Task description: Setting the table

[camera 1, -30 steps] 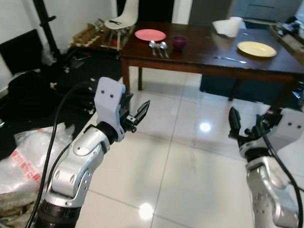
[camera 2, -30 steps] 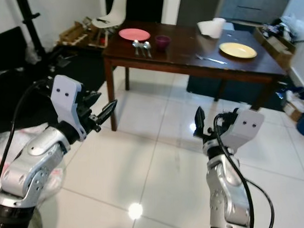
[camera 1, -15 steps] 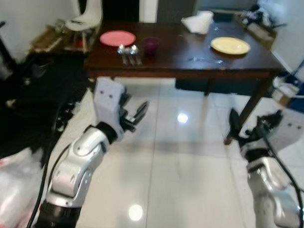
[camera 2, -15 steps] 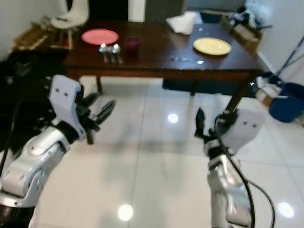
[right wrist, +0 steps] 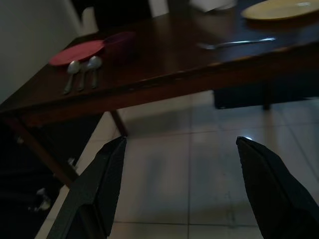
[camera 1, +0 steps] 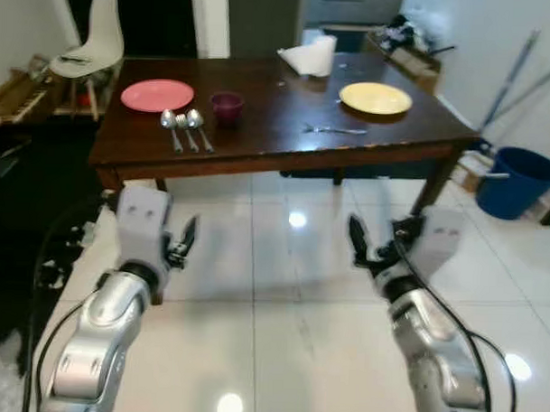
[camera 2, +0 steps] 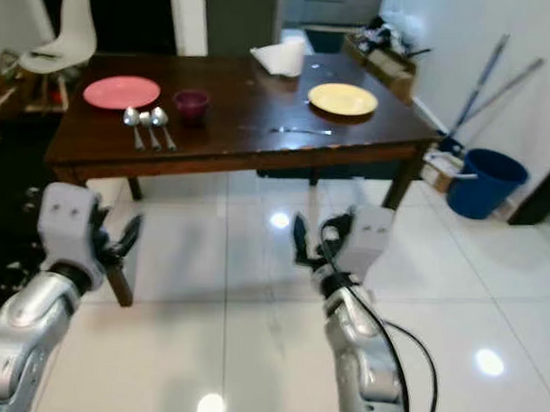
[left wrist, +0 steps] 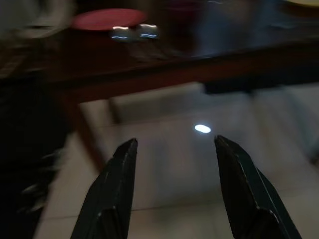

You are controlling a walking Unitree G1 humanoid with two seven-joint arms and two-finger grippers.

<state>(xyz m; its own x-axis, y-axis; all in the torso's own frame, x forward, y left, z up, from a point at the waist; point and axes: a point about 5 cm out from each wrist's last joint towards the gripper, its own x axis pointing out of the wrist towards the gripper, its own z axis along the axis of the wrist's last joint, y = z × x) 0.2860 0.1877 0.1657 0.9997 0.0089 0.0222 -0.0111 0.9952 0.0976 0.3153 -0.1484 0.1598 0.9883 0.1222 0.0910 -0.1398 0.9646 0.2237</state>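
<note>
A dark wooden table (camera 1: pixel 278 125) stands ahead of me. On its left part are a pink plate (camera 1: pixel 157 94), a maroon cup (camera 1: pixel 227 105) and two spoons (camera 1: pixel 183 129) with a fork between them. To the right lie a fork (camera 1: pixel 336 129) and a yellow plate (camera 1: pixel 375 97), with a white cloth (camera 1: pixel 307 56) at the back edge. My left gripper (left wrist: pixel 174 142) is open and empty, held over the floor short of the table's left corner. My right gripper (right wrist: pixel 182 142) is also open and empty, held in front of the table's middle.
A white chair (camera 1: pixel 89 41) stands at the back left beside dark clutter (camera 1: pixel 23 161). A blue bucket (camera 1: pixel 518 181) and leaning broom handles (camera 1: pixel 514 79) are on the right. A box of items (camera 1: pixel 407 48) sits behind the table. Glossy white tiles (camera 1: pixel 281 288) lie between me and the table.
The whole view has swung, so the table now sits centred and closer and the bucket has come into sight. Both arms have moved lower with open fingers.
</note>
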